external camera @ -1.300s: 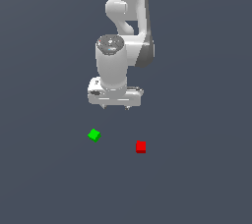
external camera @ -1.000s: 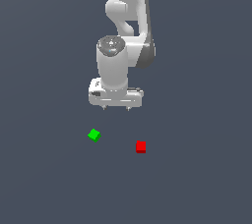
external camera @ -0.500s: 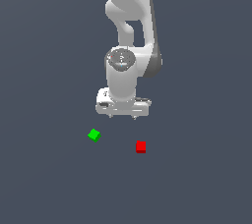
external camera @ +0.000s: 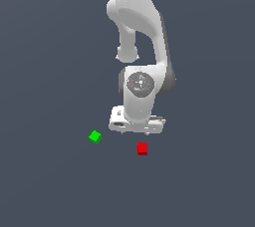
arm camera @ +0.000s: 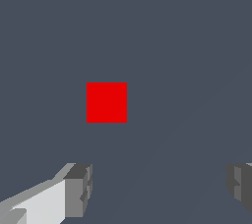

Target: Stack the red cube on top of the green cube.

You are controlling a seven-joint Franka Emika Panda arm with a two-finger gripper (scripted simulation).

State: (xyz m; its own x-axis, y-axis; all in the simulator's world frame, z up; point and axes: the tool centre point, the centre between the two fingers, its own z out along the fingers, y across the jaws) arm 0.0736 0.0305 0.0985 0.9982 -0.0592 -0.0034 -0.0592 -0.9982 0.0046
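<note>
Bench (external camera: 45, 181): plain dark slate-grey surface, uniform, no texture, no markings, no visible edges or corners in exterior view. Same flat grey fills whole frame behind and below. Wrist view: same grey surface (arm camera: 187, 46), faint lighter diagonal band crossing it. No other loose objects visible in either view.

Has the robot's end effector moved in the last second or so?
Yes. The end effector has come down and toward the exterior view's right, closing on the red cube, which hasn't moved.
</note>
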